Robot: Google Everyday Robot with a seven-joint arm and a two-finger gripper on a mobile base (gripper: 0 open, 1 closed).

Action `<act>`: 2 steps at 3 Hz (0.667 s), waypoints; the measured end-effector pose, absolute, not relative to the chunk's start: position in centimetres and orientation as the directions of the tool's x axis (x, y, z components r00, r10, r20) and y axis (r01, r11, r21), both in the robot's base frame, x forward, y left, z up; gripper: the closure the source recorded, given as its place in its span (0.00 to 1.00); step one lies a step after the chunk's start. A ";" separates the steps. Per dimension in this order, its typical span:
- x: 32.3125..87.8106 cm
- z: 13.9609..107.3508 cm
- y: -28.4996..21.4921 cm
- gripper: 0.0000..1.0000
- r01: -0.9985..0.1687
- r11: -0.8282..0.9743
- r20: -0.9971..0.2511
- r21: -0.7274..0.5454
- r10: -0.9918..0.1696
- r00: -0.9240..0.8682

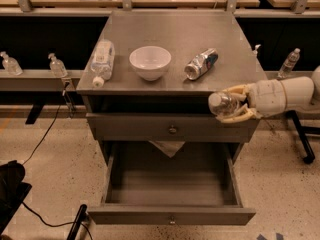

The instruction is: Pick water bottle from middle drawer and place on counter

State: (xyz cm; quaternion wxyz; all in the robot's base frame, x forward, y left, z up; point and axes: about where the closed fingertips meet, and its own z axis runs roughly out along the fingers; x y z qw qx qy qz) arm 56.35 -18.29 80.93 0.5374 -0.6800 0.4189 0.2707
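Carry step: hand (231, 109) grips water bottle (221, 104) just below the front edge of the bench (170, 31); next, raise it over the rim; set down clear of crushed can (201, 64).

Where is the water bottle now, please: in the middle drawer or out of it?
Out. The gripper holds the water bottle on its side just below the counter's front corner, higher than the open middle drawer.

Warm overhead light sheens the counter (175, 39) and the hand (223, 105) at its front-right edge.
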 end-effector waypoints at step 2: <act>58.4 87.5 -18.3 1.00 -0.830 -0.051 -0.810 -0.556 -0.194 0.554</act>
